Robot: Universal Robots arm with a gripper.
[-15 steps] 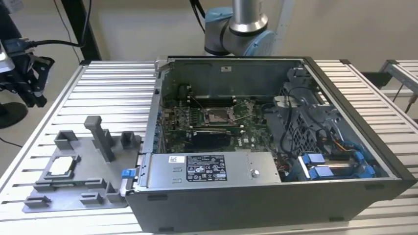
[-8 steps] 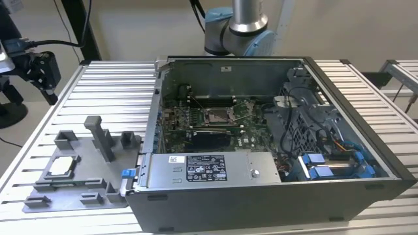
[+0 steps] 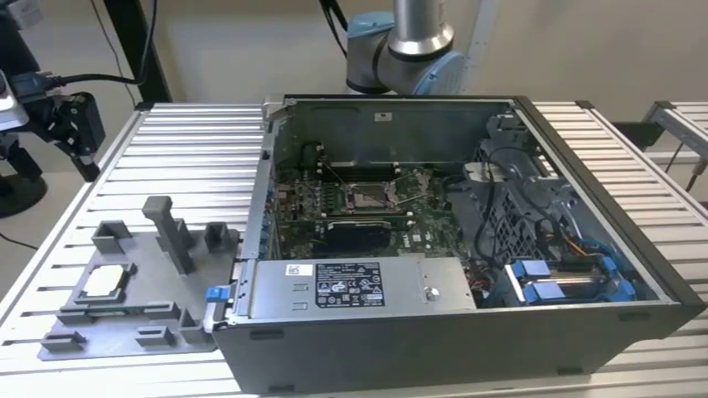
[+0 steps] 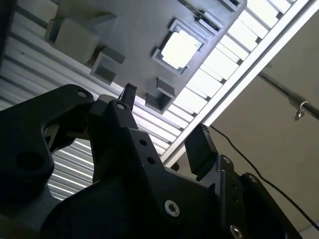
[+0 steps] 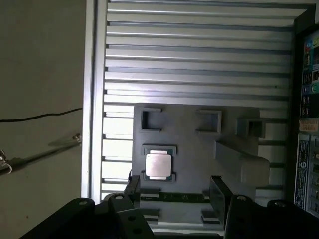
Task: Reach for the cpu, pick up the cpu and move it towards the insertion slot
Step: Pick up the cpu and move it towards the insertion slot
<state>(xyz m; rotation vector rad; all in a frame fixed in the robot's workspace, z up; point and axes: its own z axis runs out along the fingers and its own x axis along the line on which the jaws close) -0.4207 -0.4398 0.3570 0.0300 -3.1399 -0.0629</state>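
Currently, gripper (image 5: 174,180): fingers spread wide, nothing between them, poised above the fixture and clear of the cpu in both wrist views.
Cpu (image 3: 102,282): flat in a square seat of the grey fixture (image 3: 144,332), at the exterior view's left, untouched.
Table (image 3: 177,141): slatted metal, bearing fixture and case.
Case (image 3: 443,348): open, just beside the fixture.
Slot (image 3: 366,196): mid-board inside the case, well apart from the cpu.
Arm (image 3: 404,41): its joint upright behind the case.
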